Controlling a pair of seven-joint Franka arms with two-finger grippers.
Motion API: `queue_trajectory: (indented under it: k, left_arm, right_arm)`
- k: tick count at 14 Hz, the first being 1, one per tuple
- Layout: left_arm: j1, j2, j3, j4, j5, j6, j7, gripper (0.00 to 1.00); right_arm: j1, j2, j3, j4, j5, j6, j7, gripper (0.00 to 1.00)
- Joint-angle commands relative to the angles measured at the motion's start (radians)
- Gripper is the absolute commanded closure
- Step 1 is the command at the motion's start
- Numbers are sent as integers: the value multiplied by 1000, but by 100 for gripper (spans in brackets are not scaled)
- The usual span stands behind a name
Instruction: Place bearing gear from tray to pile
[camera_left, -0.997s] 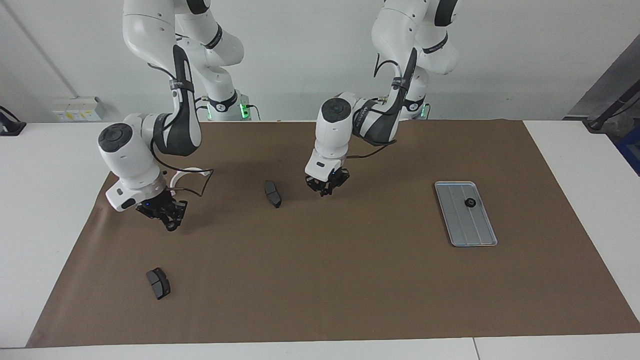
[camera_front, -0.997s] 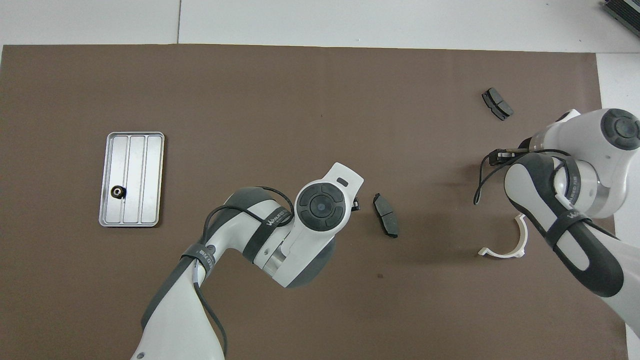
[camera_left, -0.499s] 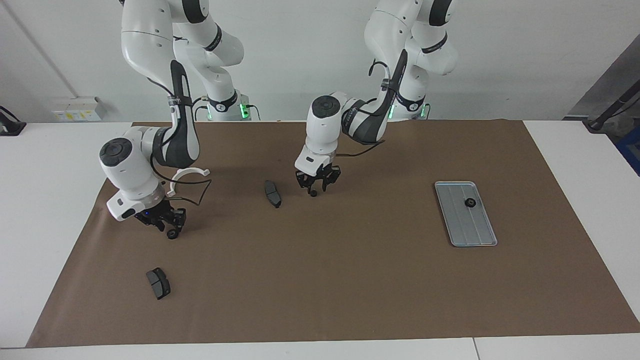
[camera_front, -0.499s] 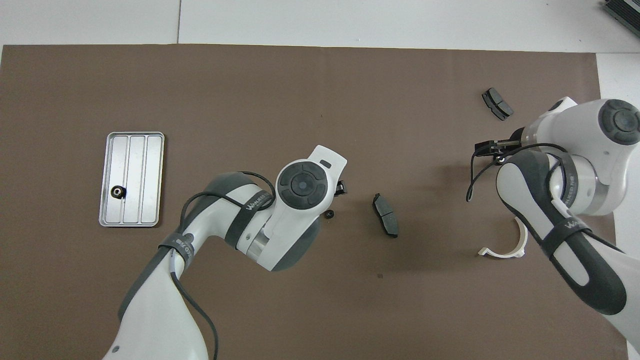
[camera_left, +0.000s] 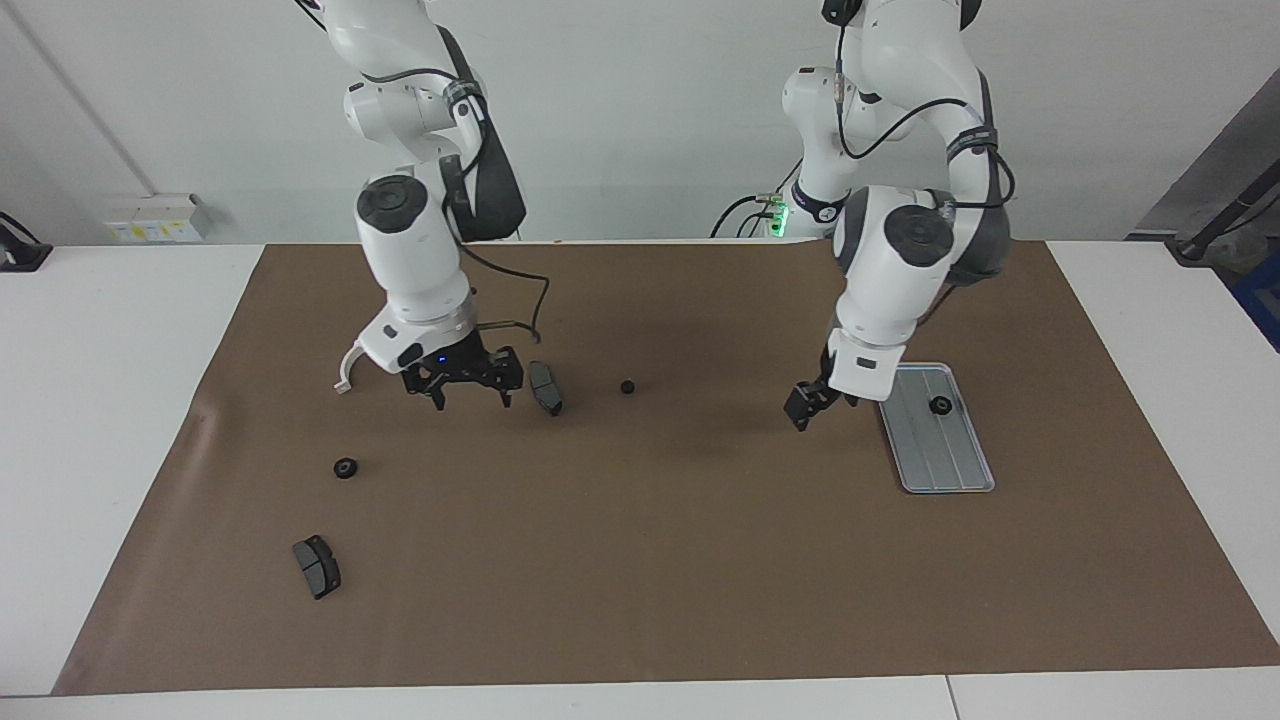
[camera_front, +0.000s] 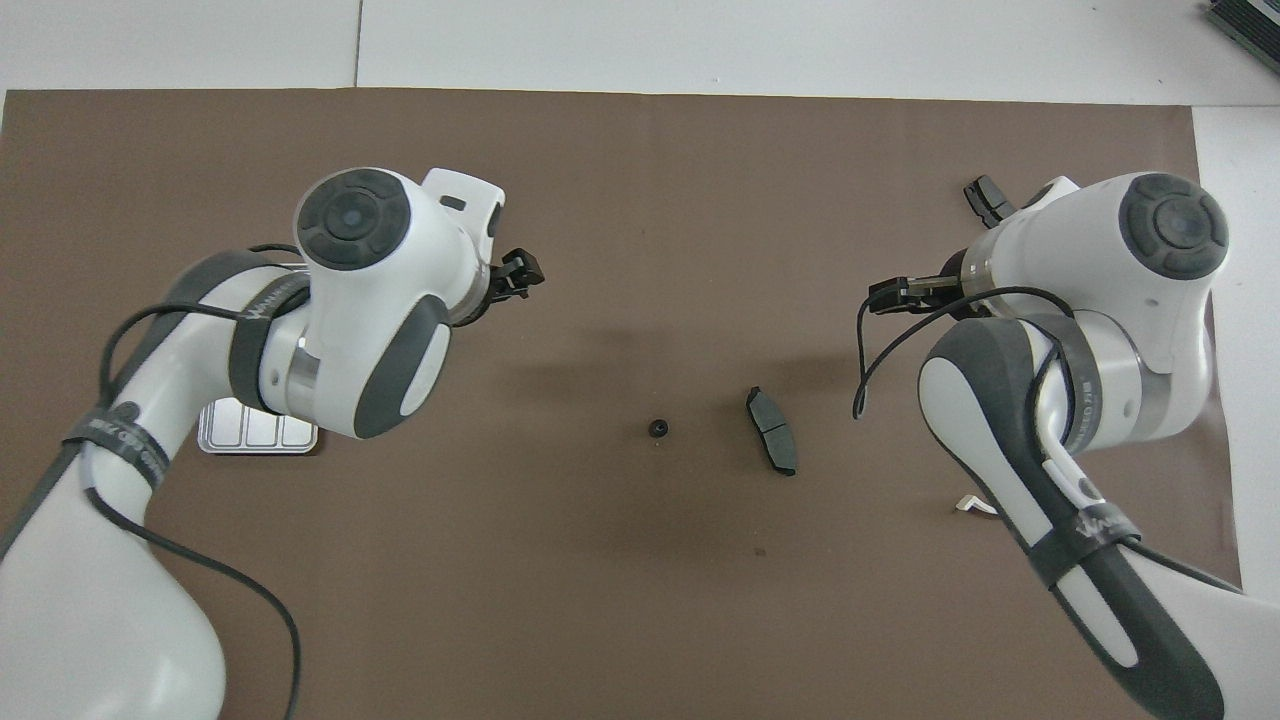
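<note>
With two bearing gears (camera_left: 627, 386) already out by the pile (camera_left: 545, 388), the left gripper (camera_left: 806, 405) hangs spread beside the tray (camera_left: 940, 460), right gripper (camera_left: 462, 381) spread too, last gear (camera_left: 940, 405) next to pinch

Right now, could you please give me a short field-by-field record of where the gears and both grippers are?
gear on tray: one, tray
gears on mat: one beside a brake pad; one toward the right arm's end
left gripper: open, empty, over mat beside tray
right gripper: open, empty, beside that pad
</note>
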Motion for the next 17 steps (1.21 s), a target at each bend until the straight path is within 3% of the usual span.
queue_trajectory:
  k: [1, 5, 8, 12, 17]
  left_arm:
    - [113, -50, -14, -92, 3, 3, 181, 0]
    - [229, -96, -12, -212, 3, 75, 364, 0]
    - [233, -144, -12, -345, 2, 147, 324, 0]
    - [233, -169, -13, -474, 2, 333, 227, 3]
    - [235, -161, -12, -479, 2, 359, 207, 18]
  right_arm:
    - [92, 30, -3, -8, 5, 47, 89, 0]
    - [197, 61, -3, -72, 5, 134, 192, 0]
    - [235, 105, -3, -109, 4, 203, 203, 0]
    - [258, 162, -3, -114, -25, 260, 219, 0]
    - [258, 159, -3, -143, -38, 265, 217, 29]
